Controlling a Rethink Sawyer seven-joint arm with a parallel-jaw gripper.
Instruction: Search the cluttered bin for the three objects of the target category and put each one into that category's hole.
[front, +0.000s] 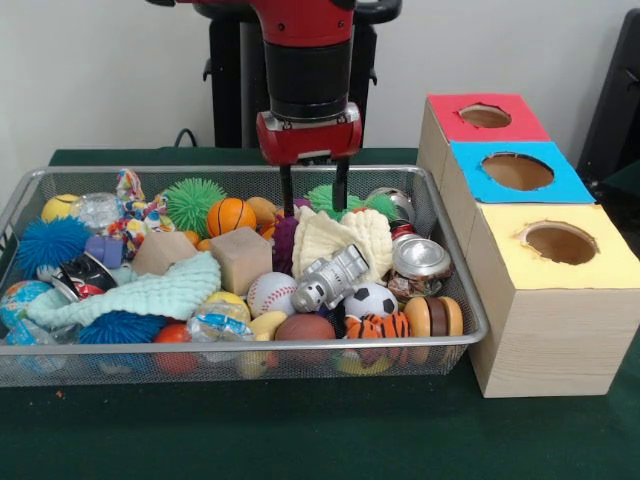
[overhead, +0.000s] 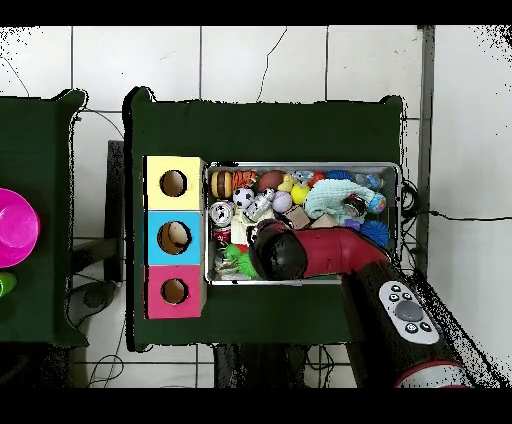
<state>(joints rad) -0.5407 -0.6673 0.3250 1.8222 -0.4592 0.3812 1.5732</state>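
Nearest, against the front wall of the bin (front: 250, 372), lie the tiger toy (front: 378, 326) (orange, black stripes) and a pale yellow curved toy (front: 266, 324), both uncovered, so no digging seems needed. Farther back, the tool (front: 313, 190) hangs above the cream cloth (front: 340, 238), prongs apart and empty, probably poised to descend and search.

In the front view the bin (front: 455, 268) sits on the table (front: 300, 430) with the row of three boxes (front: 530, 250) just beside its right side, each with a hole on top. Inside, the tiger toy (front: 378, 326) lies at the front rim, between a ball (front: 305, 327) on its left and a burger toy (front: 434, 316) on its right (a soccer ball (front: 371, 299) just behind it). The gripper (front: 313, 190) hangs over the bin's back part, above a cloth (front: 345, 238), with a can (front: 420, 260) to the right.
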